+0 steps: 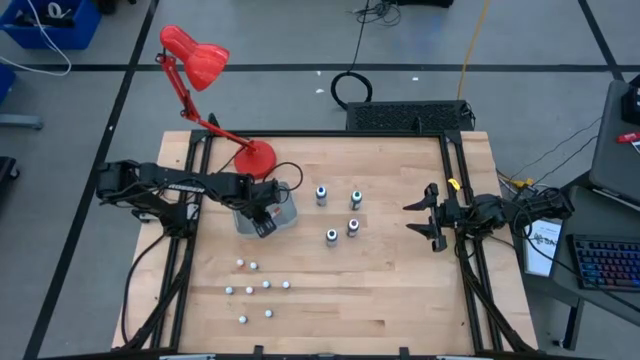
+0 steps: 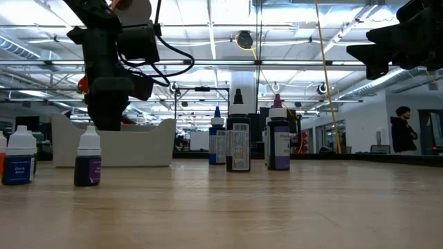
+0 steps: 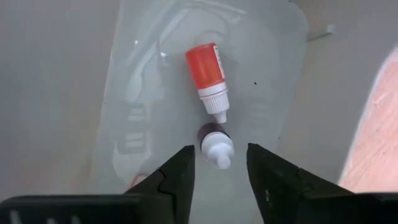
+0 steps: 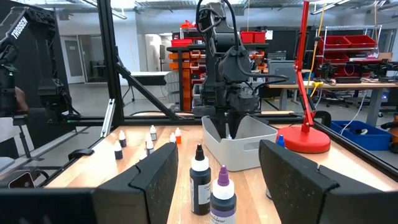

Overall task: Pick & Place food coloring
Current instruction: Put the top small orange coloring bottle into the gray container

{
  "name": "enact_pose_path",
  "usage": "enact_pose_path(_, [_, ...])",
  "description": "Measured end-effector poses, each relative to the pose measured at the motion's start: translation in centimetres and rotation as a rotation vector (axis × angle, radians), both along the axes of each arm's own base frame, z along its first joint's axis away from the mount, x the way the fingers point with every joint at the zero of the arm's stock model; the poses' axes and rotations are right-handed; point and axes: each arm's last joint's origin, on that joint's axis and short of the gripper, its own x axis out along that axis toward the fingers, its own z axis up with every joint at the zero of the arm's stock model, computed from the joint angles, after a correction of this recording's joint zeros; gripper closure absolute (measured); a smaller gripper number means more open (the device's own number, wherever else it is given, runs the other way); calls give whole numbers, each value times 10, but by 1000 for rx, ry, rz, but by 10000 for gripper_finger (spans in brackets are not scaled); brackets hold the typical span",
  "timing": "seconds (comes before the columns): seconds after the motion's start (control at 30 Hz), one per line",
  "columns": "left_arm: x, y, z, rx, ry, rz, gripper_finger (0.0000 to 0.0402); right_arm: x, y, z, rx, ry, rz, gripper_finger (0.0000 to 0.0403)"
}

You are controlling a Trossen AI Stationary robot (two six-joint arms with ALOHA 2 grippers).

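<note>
In the high view the left gripper (image 1: 262,222) covers part of the tray (image 1: 288,212), hiding some of its contents. The small bottles (image 1: 256,288) at lower left are too tiny to tell colours. The low view's left edge cuts off one bottle (image 2: 2,160).

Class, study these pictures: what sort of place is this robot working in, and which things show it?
Probably a robotics lab or workshop: a wooden table in a black frame, shelves of red parts bins behind, open ceiling pipes, and a keyboard alongside.
</note>
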Motion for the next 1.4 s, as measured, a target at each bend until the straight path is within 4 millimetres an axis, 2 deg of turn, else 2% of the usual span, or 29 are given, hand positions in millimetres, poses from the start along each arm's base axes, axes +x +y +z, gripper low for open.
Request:
enact_pose_path(0.37, [6,1,16,12,1,-28,194,0,0,0,0,0,0,190])
enact_pose_path(0.57, [6,1,32,16,55,-25,198,0,0,0,0,0,0,190])
enact_pose_path(0.77, [8,-4,63,2,107,-19,209,0,0,0,0,0,0,190])
enact_pose_path(0.9, [16,-27,81,-2,57,-147,208,0,0,0,0,0,0,190])
enact_pose_path(1.03, [21,-67,88,-21,-18,-361,201,0,0,0,0,0,0,190])
enact_pose_path(1.2, [16,-111,89,45,-58,-453,199,0,0,0,0,0,0,190])
enact_pose_path(1.4, [-3,-143,75,74,-10,-502,216,0,0,0,0,0,0,190])
